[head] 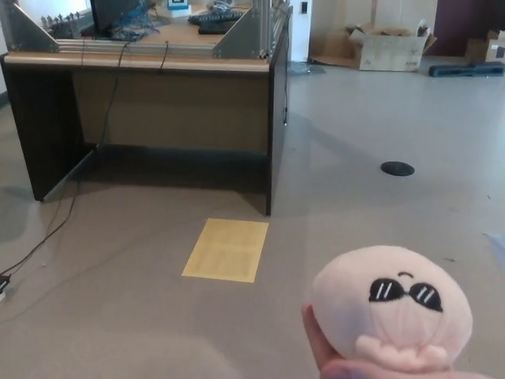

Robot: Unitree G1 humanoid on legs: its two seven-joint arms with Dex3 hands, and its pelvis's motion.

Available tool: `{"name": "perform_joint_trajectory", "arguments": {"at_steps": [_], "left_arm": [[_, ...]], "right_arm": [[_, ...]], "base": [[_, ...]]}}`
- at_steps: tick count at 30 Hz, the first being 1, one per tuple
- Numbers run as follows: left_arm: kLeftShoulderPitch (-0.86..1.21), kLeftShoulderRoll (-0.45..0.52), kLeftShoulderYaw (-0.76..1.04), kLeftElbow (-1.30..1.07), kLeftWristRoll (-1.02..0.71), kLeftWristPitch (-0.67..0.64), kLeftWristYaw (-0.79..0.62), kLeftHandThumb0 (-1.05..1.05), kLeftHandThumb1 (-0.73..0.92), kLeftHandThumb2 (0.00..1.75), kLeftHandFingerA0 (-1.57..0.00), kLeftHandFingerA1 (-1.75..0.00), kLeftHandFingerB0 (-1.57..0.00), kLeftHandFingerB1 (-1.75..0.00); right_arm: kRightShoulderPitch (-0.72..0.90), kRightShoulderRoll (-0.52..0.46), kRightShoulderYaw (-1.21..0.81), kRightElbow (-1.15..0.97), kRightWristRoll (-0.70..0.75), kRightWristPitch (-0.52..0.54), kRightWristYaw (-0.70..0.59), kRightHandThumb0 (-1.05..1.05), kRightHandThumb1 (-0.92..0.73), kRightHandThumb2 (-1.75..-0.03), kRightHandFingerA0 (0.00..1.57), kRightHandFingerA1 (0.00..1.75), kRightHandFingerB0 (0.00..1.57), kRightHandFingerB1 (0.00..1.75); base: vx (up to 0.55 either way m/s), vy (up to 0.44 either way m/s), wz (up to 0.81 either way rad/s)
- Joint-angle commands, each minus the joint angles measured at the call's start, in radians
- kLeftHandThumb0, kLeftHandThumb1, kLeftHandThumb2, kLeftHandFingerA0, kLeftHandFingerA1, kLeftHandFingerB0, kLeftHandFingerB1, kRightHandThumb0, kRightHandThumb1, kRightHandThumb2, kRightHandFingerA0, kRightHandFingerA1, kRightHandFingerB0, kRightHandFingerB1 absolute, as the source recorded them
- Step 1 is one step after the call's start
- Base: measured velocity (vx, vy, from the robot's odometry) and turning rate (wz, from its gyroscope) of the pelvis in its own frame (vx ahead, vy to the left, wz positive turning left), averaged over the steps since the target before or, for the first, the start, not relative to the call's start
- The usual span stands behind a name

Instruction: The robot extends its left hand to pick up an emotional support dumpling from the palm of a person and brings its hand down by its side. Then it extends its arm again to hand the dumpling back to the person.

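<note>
A pale pink plush dumpling (392,306) with black sunglasses stitched on its face rests on a person's hand (330,355) at the lower right of the head view. Only the fingers and edge of that palm show under the toy. Neither of my hands appears in the picture.
A dark wooden desk (150,110) with metal brackets and cables on top stands at the upper left. A yellow sheet (227,249) lies on the grey floor in front of it. A black disc (397,168) sits on the floor to the right, with cardboard boxes (390,47) far behind.
</note>
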Motion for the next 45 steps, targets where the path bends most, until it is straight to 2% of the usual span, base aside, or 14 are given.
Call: {"name": "perform_joint_trajectory", "arguments": {"at_steps": [1,4,5,7,8,10,11,20,21,22,25,29,33,45], "left_arm": [[-0.032,0.023,0.088,0.008,-0.173,-0.03,-0.168,-0.56,0.43,0.68,-0.3,-0.44,-0.21,-0.38],[-0.088,0.057,0.107,-0.063,-0.182,-0.005,-0.181,-0.72,0.45,0.74,-0.27,-0.39,-0.17,-0.37],[-0.135,0.096,0.112,-0.185,-0.208,0.054,-0.19,-0.48,0.44,0.53,-0.26,-0.39,-0.17,-0.28],[-0.205,0.152,0.115,-0.313,-0.245,0.134,-0.215,-0.46,0.44,0.53,-0.25,-0.37,-0.16,-0.27],[-0.314,0.217,0.102,-0.356,-0.257,0.135,-0.265,-0.31,0.28,0.85,-0.03,-0.49,0.0,-0.48],[-0.425,0.287,0.083,-0.403,-0.265,0.163,-0.312,-0.32,0.26,0.85,-0.01,-0.48,0.0,-0.48],[-0.455,0.309,0.074,-0.425,-0.27,0.183,-0.328,-0.62,0.4,0.71,-0.13,-0.4,-0.06,-0.22],[-0.923,0.502,-0.197,-0.611,-0.22,0.412,-0.544,-0.53,0.32,0.76,0.0,-0.23,0.0,-0.22],[-0.958,0.505,-0.229,-0.639,-0.194,0.425,-0.543,-0.64,0.38,0.52,-0.05,-0.26,-0.01,-0.27],[-1.039,0.484,-0.292,-0.661,-0.155,0.41,-0.567,-0.5,0.31,0.75,0.0,-0.23,0.0,-0.23],[-1.156,0.428,-0.382,-0.67,-0.155,0.445,-0.606,-0.59,0.26,0.63,-0.02,-0.19,-0.03,-0.2],[-1.276,0.37,-0.49,-0.669,-0.135,0.471,-0.652,-0.5,0.28,0.76,0.0,-0.22,0.0,-0.22],[-1.379,0.299,-0.618,-0.683,-0.101,0.476,-0.699,-0.65,0.39,0.8,0.0,-0.03,-0.02,-0.09],[-1.593,0.185,-0.887,-0.675,-0.033,0.642,-0.82,-0.64,0.39,0.85,0.0,-0.06,0.0,0.0]], "right_arm": [[-0.004,-0.027,0.005,0.044,-0.025,-0.184,-0.083,-0.25,-0.62,-0.58,0.83,0.63,0.62,0.44],[-0.02,-0.024,0.0,0.062,-0.018,-0.193,-0.084,-0.25,-0.62,-0.58,0.82,0.61,0.61,0.43],[-0.026,-0.022,-0.002,0.068,-0.017,-0.196,-0.086,-0.24,-0.6,-0.58,0.83,0.62,0.61,0.44],[-0.036,-0.022,0.0,0.078,-0.021,-0.198,-0.093,-0.24,-0.6,-0.58,0.83,0.61,0.6,0.43],[-0.042,-0.021,-0.001,0.08,-0.019,-0.198,-0.091,-0.25,-0.61,-0.58,0.82,0.61,0.6,0.43],[-0.052,-0.019,-0.003,0.085,-0.016,-0.201,-0.09,-0.25,-0.61,-0.58,0.82,0.61,0.6,0.43],[-0.053,-0.018,-0.003,0.084,-0.016,-0.199,-0.088,-0.26,-0.61,-0.58,0.82,0.61,0.6,0.43],[-0.088,-0.016,0.001,0.093,-0.019,-0.187,-0.082,-0.25,-0.61,-0.58,0.83,0.6,0.6,0.43],[-0.087,-0.017,-0.001,0.093,-0.017,-0.191,-0.082,-0.24,-0.6,-0.58,0.83,0.62,0.6,0.43],[-0.088,-0.017,-0.001,0.095,-0.017,-0.195,-0.084,-0.23,-0.6,-0.58,0.83,0.63,0.61,0.44],[-0.091,-0.017,-0.002,0.094,-0.015,-0.188,-0.08,-0.24,-0.6,-0.58,0.83,0.63,0.6,0.43],[-0.098,-0.017,0.0,0.092,-0.018,-0.186,-0.081,-0.24,-0.6,-0.58,0.83,0.61,0.59,0.43],[-0.107,-0.019,0.003,0.089,-0.023,-0.184,-0.082,-0.24,-0.6,-0.58,0.82,0.63,0.6,0.44],[-0.118,-0.009,-0.004,0.06,-0.012,-0.137,-0.058,-0.23,-0.62,-0.58,0.77,0.6,0.58,0.45]], "base": [[0.1,-0.007,0.03],[0.1,-0.006,0.02],[-0.04,-0.005,0.08],[0.04,-0.006,0.07],[0.0,0.0,0.0],[0.0,0.0,0.0],[0.0,0.0,0.0],[0.0,0.0,0.0],[0.0,0.0,0.0],[0.0,0.0,0.0],[0.0,0.0,0.0],[0.0,0.0,0.0],[0.0,0.0,0.0],[0.0,0.0,0.0]]}}
